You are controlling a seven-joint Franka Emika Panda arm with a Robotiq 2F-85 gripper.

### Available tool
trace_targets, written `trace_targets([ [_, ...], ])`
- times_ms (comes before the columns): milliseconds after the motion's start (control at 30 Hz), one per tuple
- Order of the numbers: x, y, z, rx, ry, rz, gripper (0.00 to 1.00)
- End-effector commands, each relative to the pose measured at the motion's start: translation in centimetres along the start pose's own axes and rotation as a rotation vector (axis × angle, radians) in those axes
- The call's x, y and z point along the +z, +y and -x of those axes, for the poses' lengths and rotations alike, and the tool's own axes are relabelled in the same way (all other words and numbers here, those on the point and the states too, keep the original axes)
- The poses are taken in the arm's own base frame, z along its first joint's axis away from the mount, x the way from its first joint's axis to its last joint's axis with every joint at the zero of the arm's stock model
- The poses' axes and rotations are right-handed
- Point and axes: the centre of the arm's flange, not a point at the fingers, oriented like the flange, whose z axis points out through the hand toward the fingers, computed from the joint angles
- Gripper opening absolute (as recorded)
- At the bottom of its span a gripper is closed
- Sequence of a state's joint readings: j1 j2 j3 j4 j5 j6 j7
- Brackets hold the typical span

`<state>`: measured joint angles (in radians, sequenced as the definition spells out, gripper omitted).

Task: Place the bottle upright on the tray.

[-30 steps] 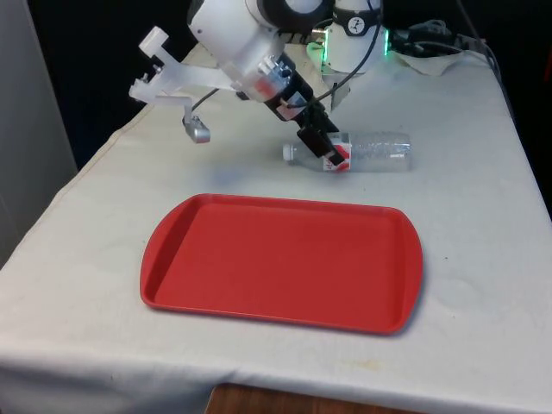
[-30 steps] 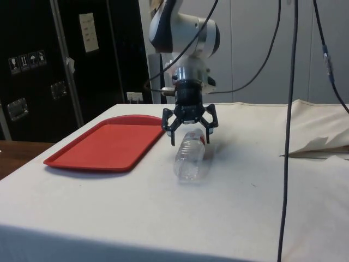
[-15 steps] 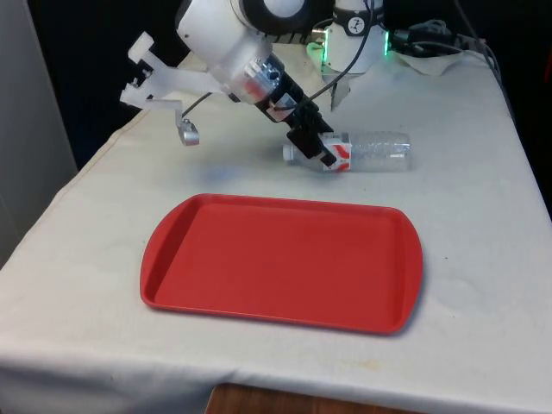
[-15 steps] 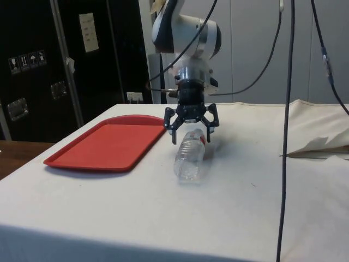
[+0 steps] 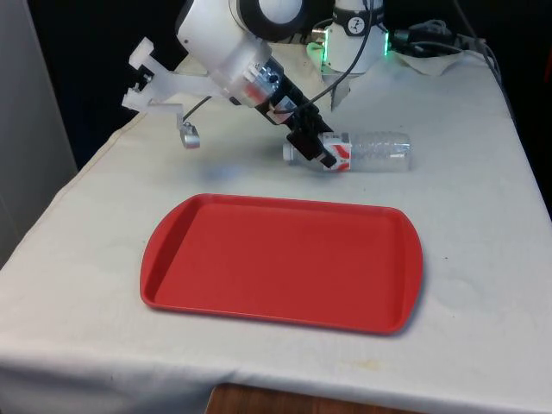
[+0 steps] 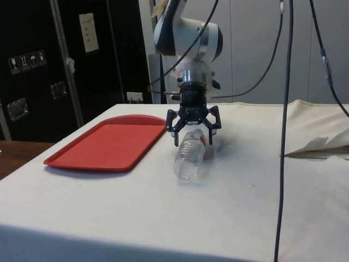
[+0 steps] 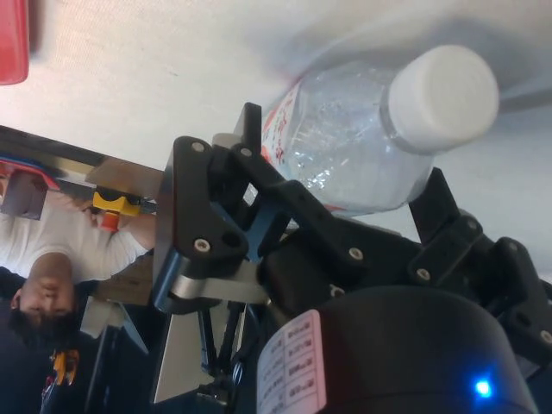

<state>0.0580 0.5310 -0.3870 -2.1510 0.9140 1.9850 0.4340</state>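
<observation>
You are working the grasp step: the tool is sitting low over the neck end of the bottle, which is lying on its side on the tabletop, beyond the far edge of the red tray and just apart from it. In the front view the bottle's white cap is pointing toward that view's left, and its clear body with the red and white label is running off toward that view's right. The tool is spread, with one finger on each side of the bottle's shoulder just behind the cap; in the wrist view the fingers are flanking the plastic, and you cannot tell from these pictures whether the pads are touching it yet. In the side view the tips are reaching down around the bottle's upper curve, so you are looking well placed to clamp. The tray is lying bare, so nothing of the placing is done. The next move is calling for a firm squeeze on the neck, tight enough that the smooth, round plastic is not rolling or slipping out. After that you are looking at a lift, a turn of the wrist that brings the cap up and the base down, and a carry across to the tray's flat middle, where the base can settle level before you let go.
</observation>
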Motion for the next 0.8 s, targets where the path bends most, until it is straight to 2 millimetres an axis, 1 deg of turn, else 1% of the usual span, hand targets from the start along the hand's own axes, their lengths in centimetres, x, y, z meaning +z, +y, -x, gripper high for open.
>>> trace_targets([
  [0,0.00,-0.03,0.00,-0.001,-0.001,-0.004,1.00],
  [767,0.43,0.20,-0.67,0.000,-0.006,0.001,1.00],
])
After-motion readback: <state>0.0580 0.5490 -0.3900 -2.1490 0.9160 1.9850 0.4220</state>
